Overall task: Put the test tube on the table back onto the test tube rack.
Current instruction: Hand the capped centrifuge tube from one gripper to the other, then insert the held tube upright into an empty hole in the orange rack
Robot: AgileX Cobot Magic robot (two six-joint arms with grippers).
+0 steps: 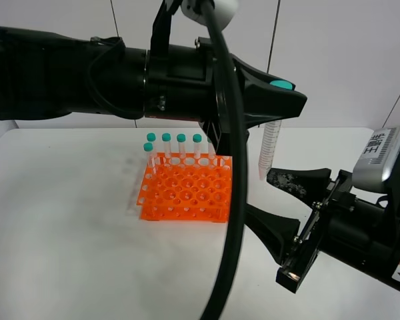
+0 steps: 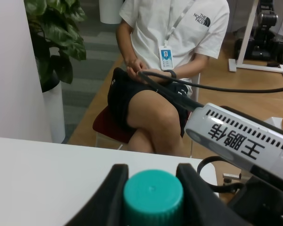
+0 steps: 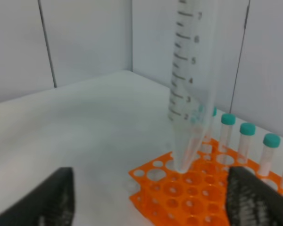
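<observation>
— Left wrist view: what has the left pincer [image 2: 153, 188] got?
— The test tube [image 1: 269, 150], clamped at its teal cap. It hangs upright below that pincer, pointed tip down.
— And the right pincer [image 1: 283, 203]?
— Spread wide, holding nothing. The tube's tip is just ahead of its fingers. Beyond them the orange test tube rack [image 1: 187, 193] stands on the tabletop [image 1: 67, 233], with capped tubes [image 1: 181, 143] in its far rows.

orange plastic rack [image 1: 187, 190] sits on white matte table [image 1: 67, 233]; capped clear tubes [image 1: 181, 143] stand in its rear holes; clear plastic test tube [image 1: 270, 150] hangs right of it.
</observation>
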